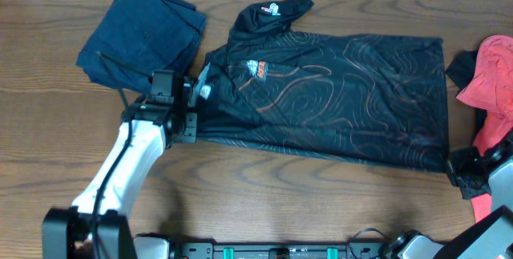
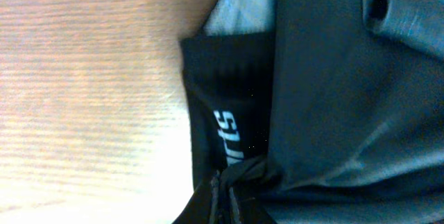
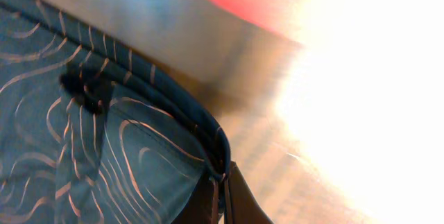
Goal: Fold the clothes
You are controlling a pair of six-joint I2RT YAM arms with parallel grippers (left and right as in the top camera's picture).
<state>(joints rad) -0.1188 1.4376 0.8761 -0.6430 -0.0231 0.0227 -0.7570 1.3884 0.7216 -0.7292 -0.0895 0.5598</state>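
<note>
The clothes, a black jersey (image 1: pixel 337 91) with thin orange contour lines, lie spread flat across the middle of the table, collar end to the left. My left gripper (image 1: pixel 195 107) sits at the jersey's left edge. In the left wrist view its jaws (image 2: pixel 225 196) are shut on a bunched fold of black cloth (image 2: pixel 229 134) with white lettering. My right gripper (image 1: pixel 453 169) is at the jersey's near right corner. The right wrist view shows its jaws (image 3: pixel 220 195) shut on the hem corner of the patterned cloth (image 3: pixel 104 154).
A folded navy-blue garment (image 1: pixel 144 30) lies at the back left, just behind the left arm. At the right edge a coral-red garment (image 1: pixel 493 74) is heaped, close to the right gripper. Bare wooden table (image 1: pixel 280 195) runs along the front.
</note>
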